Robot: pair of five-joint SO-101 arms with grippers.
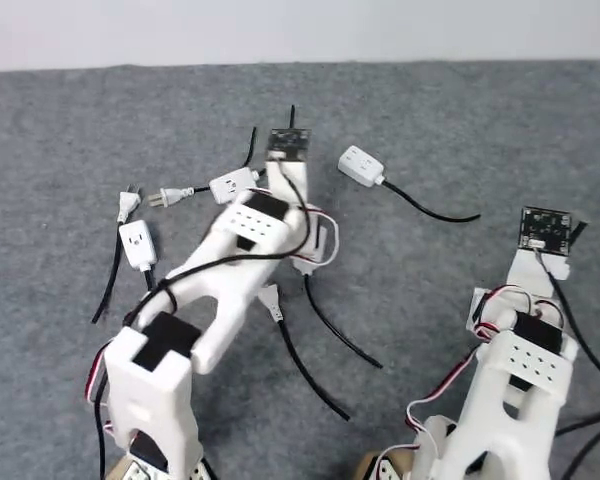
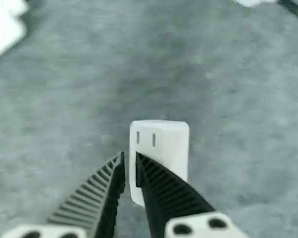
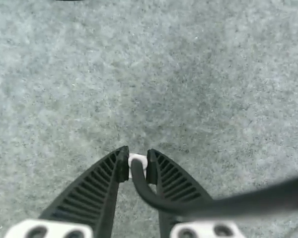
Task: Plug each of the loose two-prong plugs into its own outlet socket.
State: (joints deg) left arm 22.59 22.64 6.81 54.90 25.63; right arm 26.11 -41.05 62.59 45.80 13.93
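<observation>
White socket (image 2: 161, 141) is pinched by its edge in left gripper (image 2: 130, 159) fingers; right gripper (image 3: 137, 150) fingers clamp a plug (image 3: 137, 160) (cord (image 3: 213, 203) trailing). Risk: the thin edge grip could let the socket pivot away under insertion force.

Plug (image 1: 158, 198) well to the right of socket (image 1: 232, 184)

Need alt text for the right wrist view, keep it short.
The right gripper is shut on a small white plug, whose black cord curls out past the gripper. Grey carpet lies behind.
</observation>
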